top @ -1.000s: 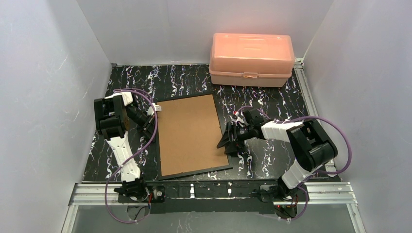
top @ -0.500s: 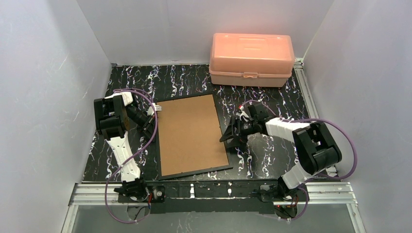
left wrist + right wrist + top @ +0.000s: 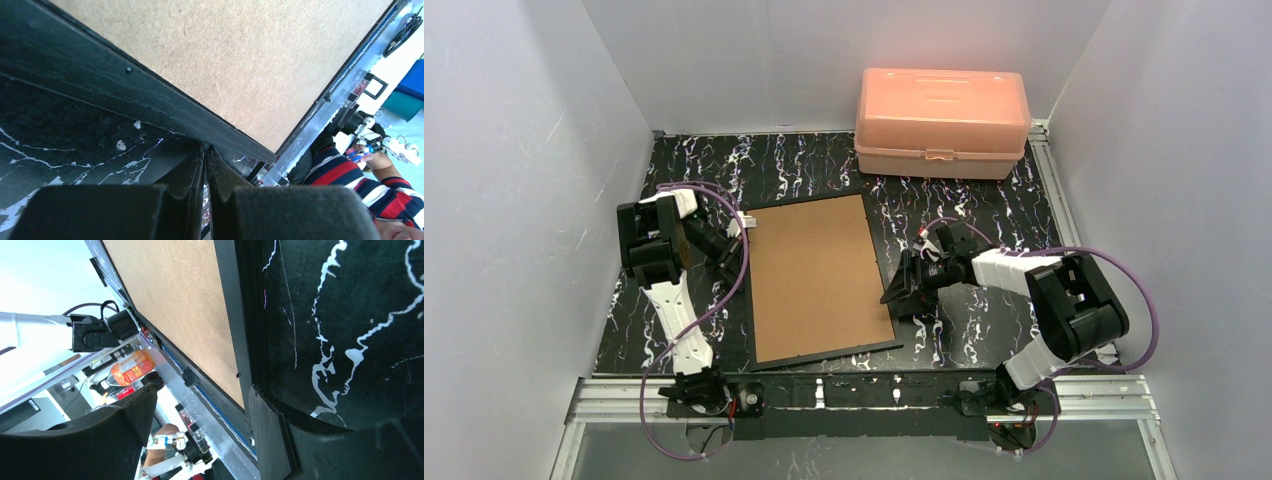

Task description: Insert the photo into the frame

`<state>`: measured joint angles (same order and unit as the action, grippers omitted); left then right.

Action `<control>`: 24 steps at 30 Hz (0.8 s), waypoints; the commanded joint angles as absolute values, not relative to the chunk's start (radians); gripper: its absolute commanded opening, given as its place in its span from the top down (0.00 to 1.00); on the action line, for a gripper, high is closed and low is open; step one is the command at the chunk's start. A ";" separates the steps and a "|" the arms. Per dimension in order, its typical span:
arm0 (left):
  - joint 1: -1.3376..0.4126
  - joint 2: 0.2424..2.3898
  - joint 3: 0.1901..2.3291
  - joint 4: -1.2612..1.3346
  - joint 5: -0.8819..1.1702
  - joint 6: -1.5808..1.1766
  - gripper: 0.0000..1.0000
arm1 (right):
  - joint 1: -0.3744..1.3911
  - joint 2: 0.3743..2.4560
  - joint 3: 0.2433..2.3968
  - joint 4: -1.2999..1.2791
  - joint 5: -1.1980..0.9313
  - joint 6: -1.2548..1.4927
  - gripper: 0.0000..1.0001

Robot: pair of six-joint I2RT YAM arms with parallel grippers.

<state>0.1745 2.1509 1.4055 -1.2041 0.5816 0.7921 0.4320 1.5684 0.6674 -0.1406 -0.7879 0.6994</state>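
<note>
the frame (image 3: 819,280) lies brown back up in the middle of the counter (image 3: 824,165); no photo shows. right claw (image 3: 904,300), spread, brackets its right edge; left claw (image 3: 732,262), pressed together, sits by its left edge. best to lift slowly, gripping the rim only.

Surface: my table (image 3: 824,165), black with white marbled veins, flat, white walls on three sides.
Centre: the frame (image 3: 816,280) lies flat on it, face down, brown fibreboard back up, thin black rim all round, turned slightly off square to the table edges.
Far right: a pink box (image 3: 942,122), lid shut, stands by the back wall, well apart from the frame.
Near edge: a metal rail (image 3: 864,395) runs along my side.
</note>
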 commanded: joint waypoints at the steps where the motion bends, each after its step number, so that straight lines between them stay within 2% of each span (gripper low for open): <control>1: 0.191 2.088 1.444 -1.234 0.633 0.831 0.94 | 0.433 1.524 0.656 -0.152 -0.793 0.685 0.25; 9: 0.227 2.069 1.459 -1.322 0.721 0.856 0.81 | 0.433 1.498 0.672 -0.168 -0.795 0.683 0.25; 19: 0.203 2.096 1.389 -1.197 0.698 0.768 0.77 | 0.433 1.510 0.658 -0.101 -0.800 0.724 0.25; 22: 0.202 2.100 1.378 -1.166 0.691 0.749 0.71 | 0.433 1.518 0.650 -0.069 -0.801 0.742 0.25; 24: 0.197 2.105 1.377 -1.161 0.690 0.741 0.71 | 0.435 1.521 0.649 -0.061 -0.795 0.747 0.26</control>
<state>0.2024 2.1307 1.3857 -1.1923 0.6842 0.7677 0.4324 1.5230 0.6575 -0.1181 -0.7879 0.7242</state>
